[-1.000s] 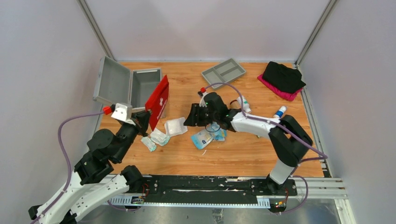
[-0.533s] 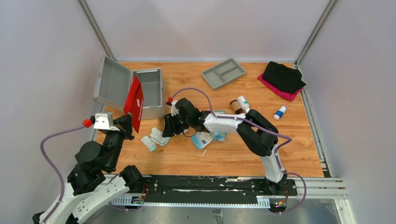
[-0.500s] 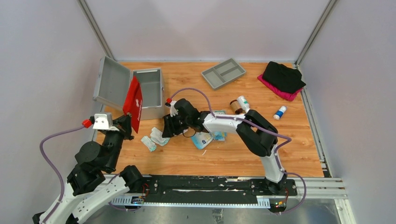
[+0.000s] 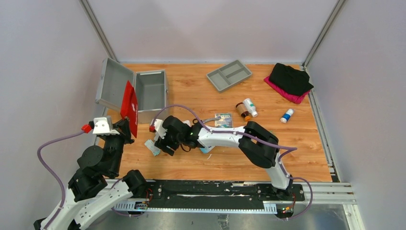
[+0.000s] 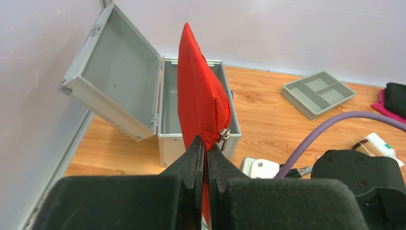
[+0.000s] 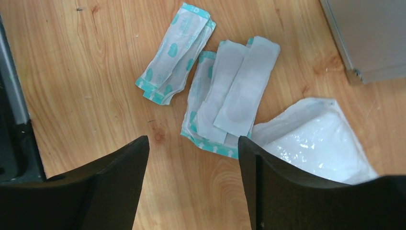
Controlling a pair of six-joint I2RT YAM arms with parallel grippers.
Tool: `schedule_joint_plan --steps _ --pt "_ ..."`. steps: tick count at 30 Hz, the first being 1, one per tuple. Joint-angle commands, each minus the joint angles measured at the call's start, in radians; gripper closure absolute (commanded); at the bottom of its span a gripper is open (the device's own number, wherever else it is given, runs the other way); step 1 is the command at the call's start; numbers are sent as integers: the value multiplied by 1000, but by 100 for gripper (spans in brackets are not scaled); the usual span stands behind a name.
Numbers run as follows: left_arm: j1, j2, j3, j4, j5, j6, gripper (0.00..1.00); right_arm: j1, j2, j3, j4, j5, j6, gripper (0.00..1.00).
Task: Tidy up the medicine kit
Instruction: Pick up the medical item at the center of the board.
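My left gripper (image 5: 205,152) is pinched shut on the bottom edge of the red pouch (image 5: 198,103), close to the zip end, so the pouch stands on edge above my fingers. Held thin side forward like this, I judge it can drop between the walls of the medicine kit (image 5: 168,108) without snagging. The kit sits at the far left of the table (image 4: 201,88) with its lid thrown back to the left and the box mouth facing up. The pouch hangs just on the near side of it, not yet inside. My right gripper (image 6: 191,146) points down at a slant with its jaws spread wide and nothing between them, low over the wrapped dressings (image 6: 230,96) that lie flat on the wood just beside the kit's near corner. A white sealed packet (image 6: 316,143) lies against them on the right. I have the jaws wide because the little stack is broad and fanned out — thin wrappers flat on wood give little to pinch, so I expect to need a low, square approach.
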Motion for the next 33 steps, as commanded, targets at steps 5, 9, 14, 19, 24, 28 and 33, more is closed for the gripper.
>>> schedule_joint_plan --steps 5,9,14,19,24,28,33 --pt "5 9 7 -15 -62 -10 100 36 70 82 -51 63 -258 20" --pt "5 24 11 -22 -66 -10 100 52 108 109 -61 94 -305 18" --pt "6 27 11 -26 -67 -6 100 52 160 176 -132 88 -330 17" --pt "6 28 11 -28 -73 -6 100 51 206 232 -180 107 -351 17" --pt "6 32 10 -28 -70 -4 100 50 247 259 -219 203 -381 18" --pt "7 37 10 -24 -68 -1 100 40 256 253 -246 209 -381 23" --pt "8 36 8 -21 -68 1 100 15 248 214 -251 164 -334 34"
